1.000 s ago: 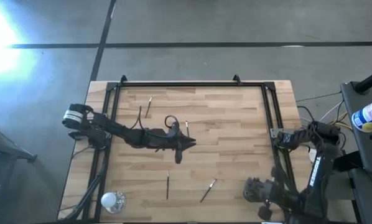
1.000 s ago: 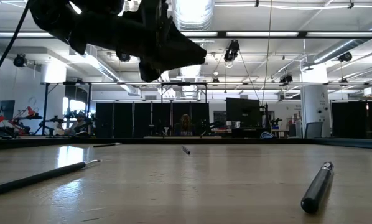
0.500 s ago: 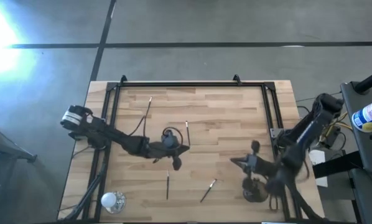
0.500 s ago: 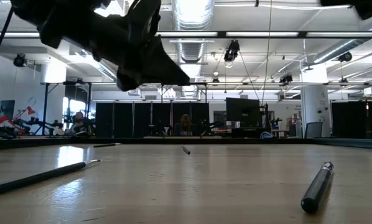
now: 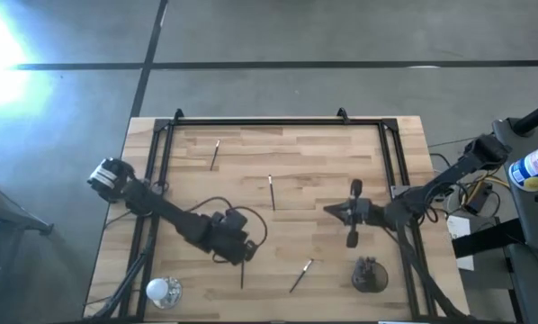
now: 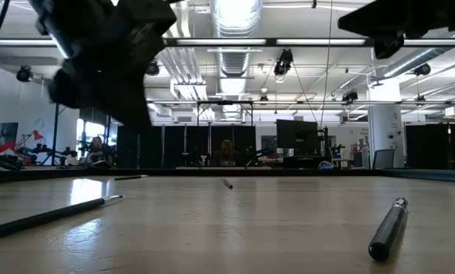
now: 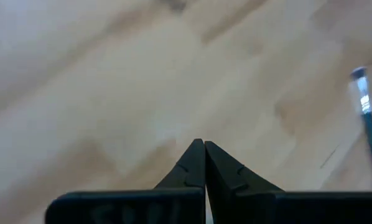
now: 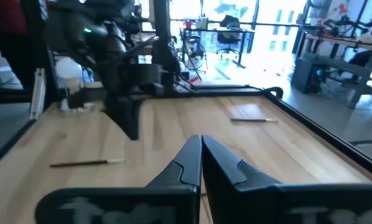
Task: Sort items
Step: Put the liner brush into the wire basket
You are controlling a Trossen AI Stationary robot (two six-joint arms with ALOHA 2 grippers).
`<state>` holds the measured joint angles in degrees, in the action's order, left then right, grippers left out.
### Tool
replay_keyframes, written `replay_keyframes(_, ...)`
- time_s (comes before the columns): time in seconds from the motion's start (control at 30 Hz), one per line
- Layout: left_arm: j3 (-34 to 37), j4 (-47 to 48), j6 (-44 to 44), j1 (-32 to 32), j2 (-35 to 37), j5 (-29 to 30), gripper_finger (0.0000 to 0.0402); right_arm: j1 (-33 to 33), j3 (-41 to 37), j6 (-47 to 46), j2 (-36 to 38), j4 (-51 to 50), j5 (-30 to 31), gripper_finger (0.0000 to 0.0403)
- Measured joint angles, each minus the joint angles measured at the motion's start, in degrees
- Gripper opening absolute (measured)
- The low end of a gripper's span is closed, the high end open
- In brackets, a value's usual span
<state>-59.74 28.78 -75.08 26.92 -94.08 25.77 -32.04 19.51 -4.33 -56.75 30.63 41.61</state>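
Slim sticks lie flat on the wooden table: one near the far left (image 5: 215, 154), one mid-table (image 5: 271, 192), and two near the front edge (image 5: 242, 271) (image 5: 300, 274). My left gripper (image 5: 248, 256) hovers just over the far end of the front-left stick, fingers shut (image 7: 203, 144). That stick's pale-banded tip (image 7: 362, 93) shows beside it. My right gripper (image 5: 327, 210) hangs above the table right of centre, pointing left, also shut (image 8: 200, 139). Neither holds anything.
A dark round cup (image 5: 368, 274) stands near the front right corner and a shiny silver cup (image 5: 161, 290) near the front left. A black frame (image 5: 269, 122) runs along the table's far, left and right sides. Bare wood lies between the two grippers.
My left gripper has moved from mid-table toward the near edge and somewhat left, ending over the front-left stick. My right arm has swung out from the near right corner, up and leftward, until its gripper is over the table right of centre. The sticks have stayed put.
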Motion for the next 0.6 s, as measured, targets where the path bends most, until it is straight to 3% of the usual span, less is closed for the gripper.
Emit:
replay_keyframes(0.13,-3.71,5.65,-11.77,0.91,-2.95,-4.97,0.0020,0.01,-1.53,0.04,1.21,-0.07,-0.10,0.0008)
replay_keyframes(0.27,-7.80,10.16,-17.96,0.91,-7.55,-10.37,0.0060,0.01,-1.75,1.00,2.04,-0.02,-0.11,0.0008)
replay_keyframes(0.47,-13.19,15.67,-22.67,0.34,-13.64,-11.30,0.0114,0.01,-1.75,2.80,1.96,-0.04,-0.11,0.0008)
replay_keyframes(0.6,-13.85,15.94,-24.35,-0.40,-15.39,-10.87,0.0127,-0.03,-1.96,2.84,1.98,-0.13,-0.09,0.0008)
